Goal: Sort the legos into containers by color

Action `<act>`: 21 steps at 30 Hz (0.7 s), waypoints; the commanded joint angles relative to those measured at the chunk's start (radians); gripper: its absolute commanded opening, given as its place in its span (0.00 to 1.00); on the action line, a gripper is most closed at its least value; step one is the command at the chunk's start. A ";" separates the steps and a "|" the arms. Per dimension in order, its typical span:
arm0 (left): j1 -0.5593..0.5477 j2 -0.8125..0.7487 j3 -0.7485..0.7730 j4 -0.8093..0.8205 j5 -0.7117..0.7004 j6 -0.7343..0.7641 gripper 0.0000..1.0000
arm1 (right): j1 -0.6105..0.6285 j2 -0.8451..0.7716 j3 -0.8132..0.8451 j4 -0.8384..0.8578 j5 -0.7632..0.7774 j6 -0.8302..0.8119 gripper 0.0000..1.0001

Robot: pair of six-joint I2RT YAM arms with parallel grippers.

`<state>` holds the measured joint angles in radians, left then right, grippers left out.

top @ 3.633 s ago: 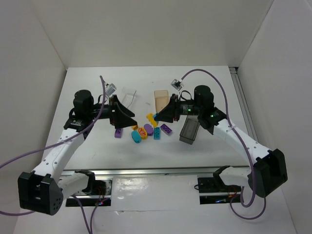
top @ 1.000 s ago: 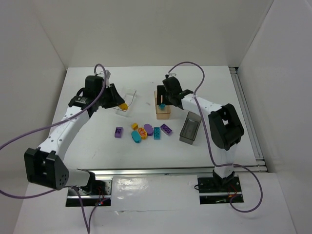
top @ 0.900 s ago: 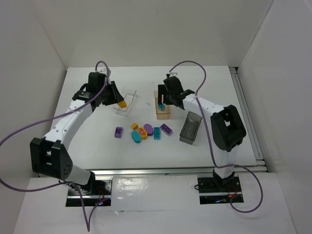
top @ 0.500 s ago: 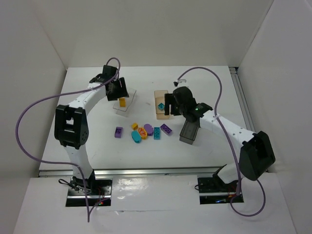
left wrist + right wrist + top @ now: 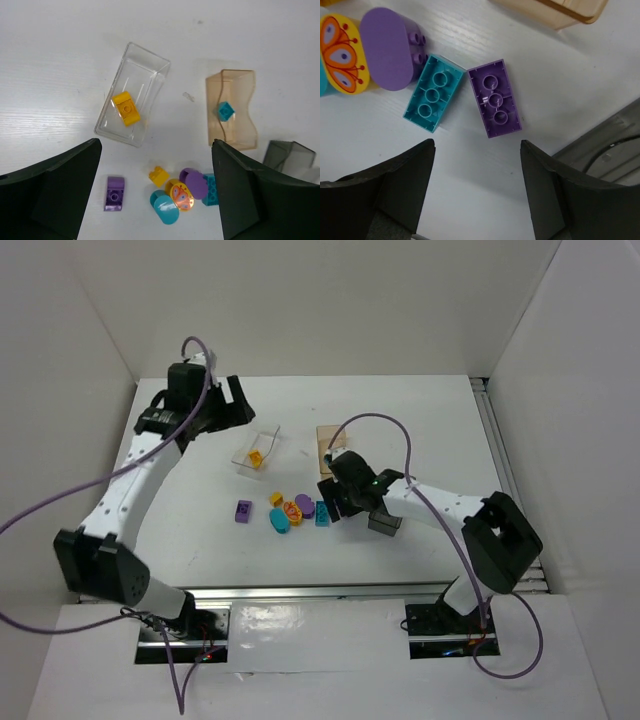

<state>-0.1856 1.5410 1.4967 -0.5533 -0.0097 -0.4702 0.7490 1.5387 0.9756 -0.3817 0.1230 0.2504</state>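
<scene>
The left end effector (image 5: 155, 144) hangs high over the bench (image 5: 60, 45), its jaws spread wide with nothing between them. In its wrist view the clear tray (image 5: 150, 65) lies above the gap, toward the upper left, with a yellow brick (image 5: 126, 108) resting inside. The tan box (image 5: 240, 100) stands at the upper right and holds a teal cube (image 5: 225, 110). The grey box (image 5: 290, 155) shows at the right edge.

At the bottom centre, framed between the two fingers, lie the loose legos. A purple piece (image 5: 114, 193) sits apart on the left. To its right, packed close together, are a small yellow brick (image 5: 159, 176), a teal oval (image 5: 165, 208), a butterfly-printed piece (image 5: 181, 196), a purple oval (image 5: 194, 182) and a teal brick (image 5: 210, 182).

The right end effector (image 5: 476, 145) sits low over that group, jaws apart and empty. In its wrist view a purple brick (image 5: 495, 98) lies on the bench just above the gap, hollow side up. The teal brick lies just beside it to the left, also hollow side up. Neither finger touches either brick. The tan box fills the upper right corner of this view and the grey box the lower right.
</scene>
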 commanded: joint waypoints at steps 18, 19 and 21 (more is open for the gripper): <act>-0.012 -0.421 -0.389 0.009 0.060 0.001 0.95 | -0.022 0.199 0.087 0.046 0.098 -0.051 0.77; -0.012 -0.421 -0.389 0.009 0.060 0.001 0.95 | -0.022 0.199 0.087 0.046 0.107 -0.051 0.77; -0.012 -0.421 -0.389 0.009 0.060 0.001 0.95 | -0.031 0.222 0.106 0.046 0.125 -0.062 0.78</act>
<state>-0.1932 1.1400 1.0863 -0.5674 0.0357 -0.4725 0.7303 1.7412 1.0290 -0.3599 0.1928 0.2024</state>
